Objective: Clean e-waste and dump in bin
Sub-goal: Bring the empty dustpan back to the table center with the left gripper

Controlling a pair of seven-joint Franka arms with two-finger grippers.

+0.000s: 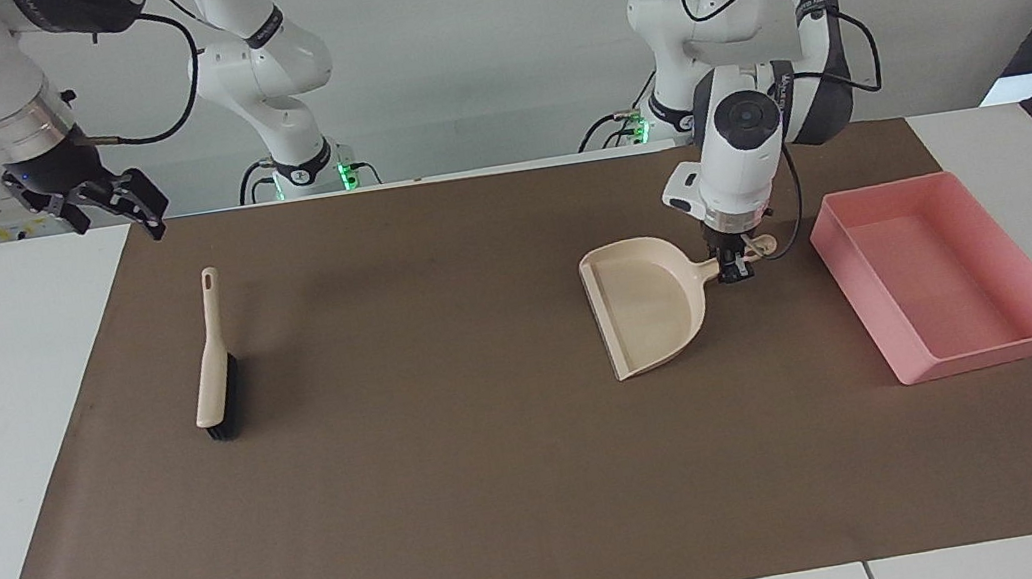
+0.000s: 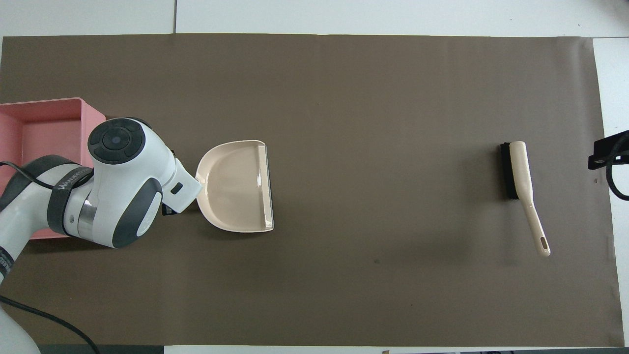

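My left gripper (image 1: 734, 271) is shut on the handle of the beige dustpan (image 1: 646, 317). It holds the pan flat and low at the brown mat, beside the pink bin (image 1: 990, 354), with the pan's open lip toward the right arm's end. The pan looks empty in the overhead view (image 2: 238, 187). The bin (image 2: 29, 105) stands at the left arm's end of the mat, and its floor looks bare. No e-waste bits show in either view. My right gripper (image 1: 111, 210) is open and empty, raised over the mat's edge at the right arm's end.
A beige hand brush (image 1: 213, 372) with black bristles lies on the mat at the right arm's end, handle toward the robots; it also shows in the overhead view (image 2: 521, 177). The brown mat (image 1: 465, 499) covers most of the white table.
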